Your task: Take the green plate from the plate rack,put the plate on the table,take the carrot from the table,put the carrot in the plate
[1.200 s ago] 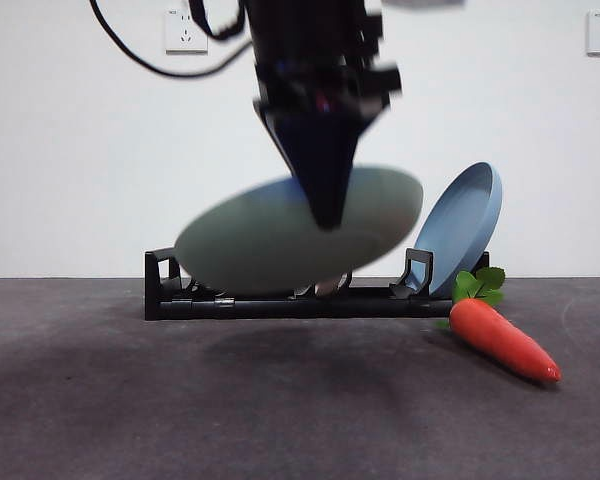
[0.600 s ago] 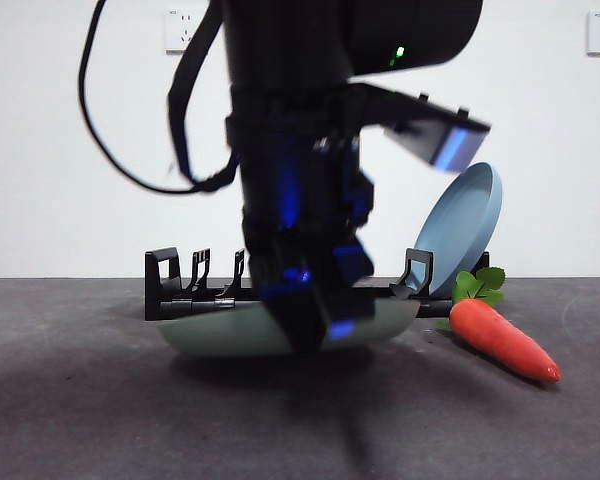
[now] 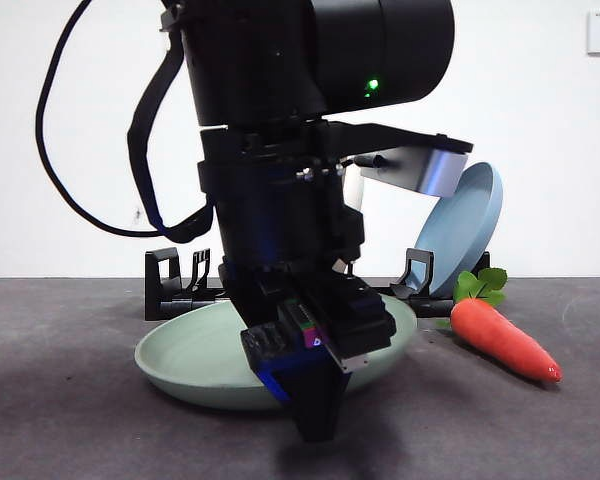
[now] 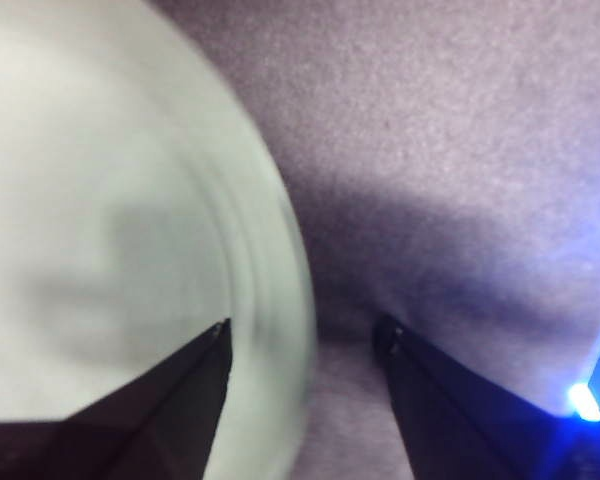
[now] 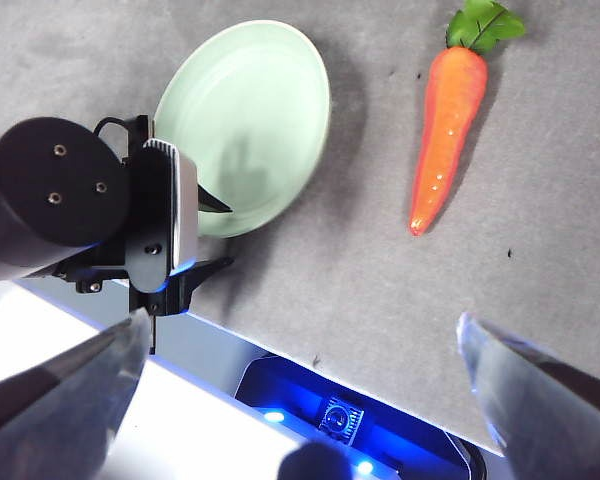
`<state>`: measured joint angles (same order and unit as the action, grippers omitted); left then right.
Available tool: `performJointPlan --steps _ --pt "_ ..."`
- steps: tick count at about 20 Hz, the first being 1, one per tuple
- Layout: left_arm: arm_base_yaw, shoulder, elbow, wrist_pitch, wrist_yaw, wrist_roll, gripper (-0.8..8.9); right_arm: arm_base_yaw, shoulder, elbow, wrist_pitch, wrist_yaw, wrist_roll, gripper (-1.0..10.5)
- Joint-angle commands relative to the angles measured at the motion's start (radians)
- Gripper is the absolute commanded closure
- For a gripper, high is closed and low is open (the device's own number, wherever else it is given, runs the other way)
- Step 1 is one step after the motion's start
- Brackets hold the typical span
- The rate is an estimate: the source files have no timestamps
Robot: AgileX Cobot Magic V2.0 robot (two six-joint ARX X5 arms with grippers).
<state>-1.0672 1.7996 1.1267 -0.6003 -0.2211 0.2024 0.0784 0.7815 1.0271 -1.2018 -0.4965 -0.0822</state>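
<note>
The green plate (image 3: pixel 190 352) lies flat on the table (image 3: pixel 70 420) in front of the plate rack (image 3: pixel 164 277). My left gripper (image 3: pixel 315 405) stands low at the plate's near rim, open. One jaw hangs over the plate (image 4: pixel 110 220) and the other over bare table, with the rim between them and untouched; the left gripper (image 4: pixel 302 335) straddles it loosely. The carrot (image 3: pixel 502 340) lies on the table to the right, leaves toward the rack. High above, my right gripper (image 5: pixel 305 325) is open and empty, looking down on the plate (image 5: pixel 250 120) and carrot (image 5: pixel 445 130).
A blue plate (image 3: pixel 462 225) leans in the rack's right end, just behind the carrot's leaves. The left arm's big black body (image 3: pixel 280 150) fills the middle of the front view. A blue-lit device (image 5: pixel 340 415) sits at the table's near edge.
The green plate came down from the air in front of the rack and moved toward the camera onto the table. The left gripper's jaws now stand apart around its rim.
</note>
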Motion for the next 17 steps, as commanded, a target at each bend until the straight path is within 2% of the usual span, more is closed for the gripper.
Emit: performJointPlan --steps 1,5,11,15,17 --pt "-0.006 -0.017 -0.025 -0.023 0.039 -0.027 5.53 0.002 0.014 0.005 0.015 -0.001 0.006 2.9" --pt "-0.006 -0.181 0.016 -0.044 0.04 -0.084 5.53 0.002 0.073 0.005 0.066 -0.001 0.012 2.9" --pt "-0.006 -0.528 0.156 -0.107 0.04 -0.248 5.54 0.042 0.293 0.005 0.261 0.012 0.048 2.9" --pt "-0.006 -0.719 0.217 -0.116 0.04 -0.289 5.58 0.117 0.496 0.005 0.429 0.175 0.068 2.9" --pt "-0.006 -0.783 0.225 -0.122 0.04 -0.307 5.58 0.146 0.588 0.005 0.502 0.224 0.074 2.9"
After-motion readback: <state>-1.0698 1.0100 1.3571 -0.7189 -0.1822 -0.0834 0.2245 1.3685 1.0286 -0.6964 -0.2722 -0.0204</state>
